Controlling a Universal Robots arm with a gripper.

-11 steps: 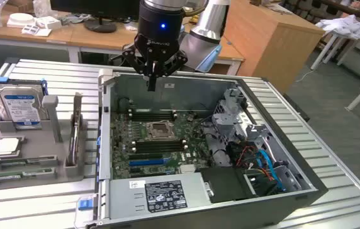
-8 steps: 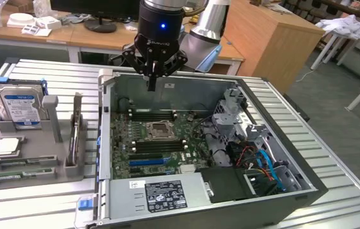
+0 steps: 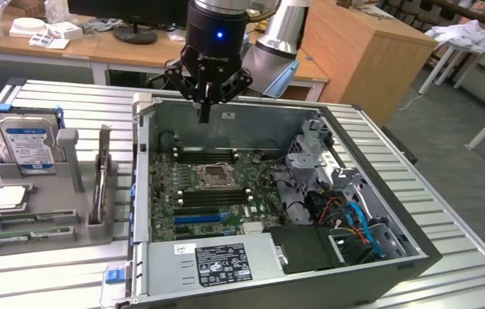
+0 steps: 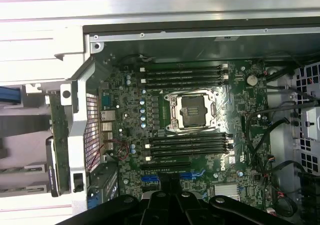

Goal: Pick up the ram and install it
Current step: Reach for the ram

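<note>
The ram (image 3: 103, 172) is a thin green stick standing on its long edge in a slot of the grey holder (image 3: 69, 193), to the exterior view's left of the open computer case. It also shows in the wrist view in the holder at the lower left. My gripper (image 3: 203, 114) hangs over the middle of the motherboard, around the processor socket and near memory slots. Its fingers are shut with nothing seen between them. The ram is well apart from it.
The holder also carries a silver hard drive (image 3: 28, 138), a small square processor chip (image 3: 9, 196) and another green stick standing on its long edge. Inside the case are the processor socket (image 4: 192, 110), near memory slots (image 4: 190, 145), cables and a drive cage (image 3: 320, 154), and a power supply (image 3: 225, 261).
</note>
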